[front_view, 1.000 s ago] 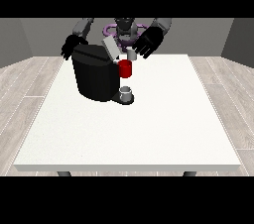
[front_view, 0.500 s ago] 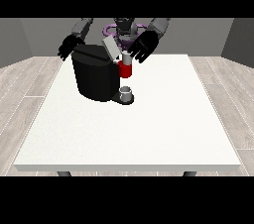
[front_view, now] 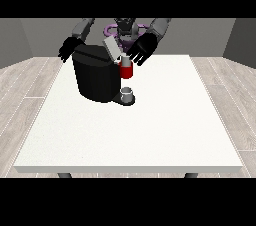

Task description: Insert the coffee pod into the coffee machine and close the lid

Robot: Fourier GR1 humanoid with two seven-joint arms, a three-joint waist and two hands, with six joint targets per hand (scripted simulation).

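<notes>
One coffee machine, two hands, one table: I am logging both hands up at the machine in the upper centre of the frame.

I am seeing a single black coffee machine [front_view: 97,76] standing on the white table [front_view: 150,135], left of centre in the upper half, with its grey lid [front_view: 112,48] tilting up and open. One red thing at the machine [front_view: 126,70] is showing at its front, and one grey thing [front_view: 127,92] is sitting just below it on the machine's base. The hand at the view's right [front_view: 141,50] is hovering just beside the lid and above the red thing, its fingers holding the grey pod. The hand at the view's left [front_view: 68,49] is hanging at the machine's upper left corner, fingers relaxed and holding nothing.
</notes>
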